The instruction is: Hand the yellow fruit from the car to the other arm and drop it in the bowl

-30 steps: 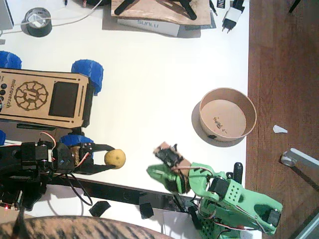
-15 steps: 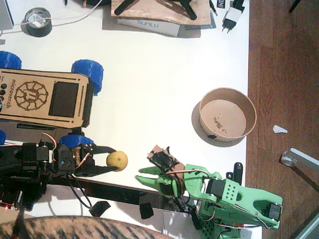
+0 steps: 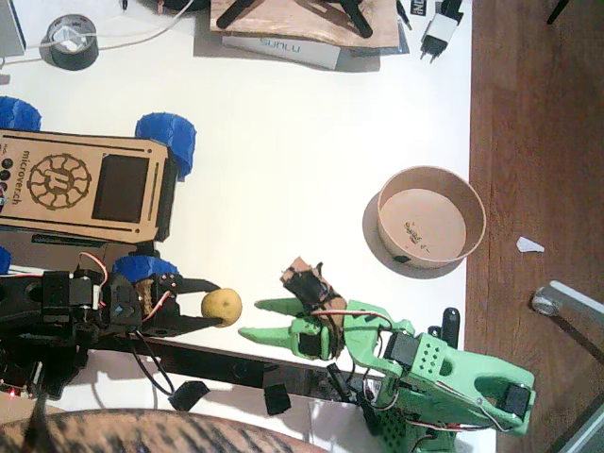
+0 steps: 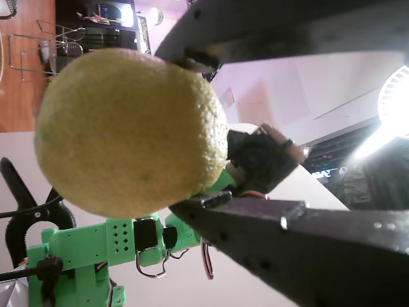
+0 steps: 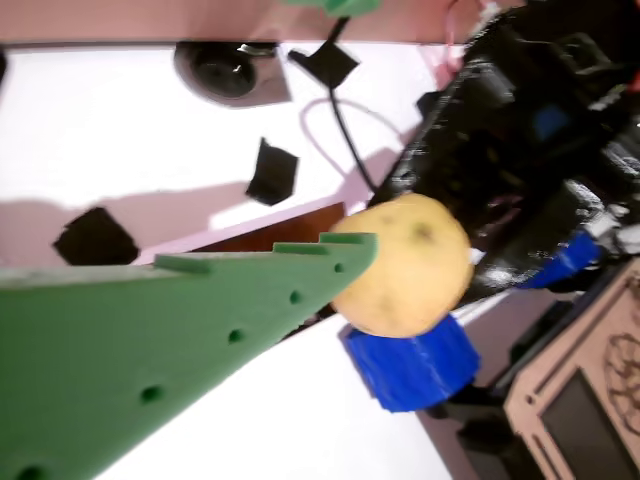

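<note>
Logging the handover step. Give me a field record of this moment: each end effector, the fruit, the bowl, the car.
left end effector: black, shut on the lemon, held beside the car
right end effector: green, open, pointing at the lemon, tips just short of it
lemon: off the car, not yet passed
paper bowl: no fruit inside, beyond the green arm

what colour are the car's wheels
Bright blue wheels, clearest in the fixed view.
</note>
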Robot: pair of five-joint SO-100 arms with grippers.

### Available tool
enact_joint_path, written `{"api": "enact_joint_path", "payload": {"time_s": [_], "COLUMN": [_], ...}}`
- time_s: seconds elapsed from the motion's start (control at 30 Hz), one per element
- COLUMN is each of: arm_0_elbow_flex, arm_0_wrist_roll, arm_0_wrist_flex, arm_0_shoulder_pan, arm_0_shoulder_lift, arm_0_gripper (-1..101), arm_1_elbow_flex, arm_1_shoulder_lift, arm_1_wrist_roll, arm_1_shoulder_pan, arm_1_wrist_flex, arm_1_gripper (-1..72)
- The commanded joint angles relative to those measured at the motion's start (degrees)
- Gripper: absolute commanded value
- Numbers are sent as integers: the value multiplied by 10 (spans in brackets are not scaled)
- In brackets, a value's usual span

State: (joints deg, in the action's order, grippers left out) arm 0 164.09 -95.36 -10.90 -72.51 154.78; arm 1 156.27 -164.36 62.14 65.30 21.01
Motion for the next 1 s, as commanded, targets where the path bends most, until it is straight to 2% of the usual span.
{"api": "enact_joint_path", "payload": {"time_s": [0.0, 0.53, 0.77, 0.97], "arm_0_elbow_flex": [-5, -5, -5, -5], "arm_0_wrist_roll": [-9, -9, -10, -10], "arm_0_wrist_flex": [5, 4, 4, 4], "arm_0_shoulder_pan": [-4, -4, -4, -4], "arm_0_shoulder_lift": [-1, -2, -3, -4], "arm_0_gripper": [1, 1, 1, 1], "arm_1_elbow_flex": [-40, -76, -78, -74], "arm_1_shoulder_lift": [15, 165, 218, 242], "arm_1_wrist_roll": [-8, -12, -54, -65], "arm_1_shoulder_pan": [-7, 9, 5, 4], "arm_1_wrist_flex": [-29, -146, -161, -166], "arm_1_gripper": [229, 203, 204, 202]}}
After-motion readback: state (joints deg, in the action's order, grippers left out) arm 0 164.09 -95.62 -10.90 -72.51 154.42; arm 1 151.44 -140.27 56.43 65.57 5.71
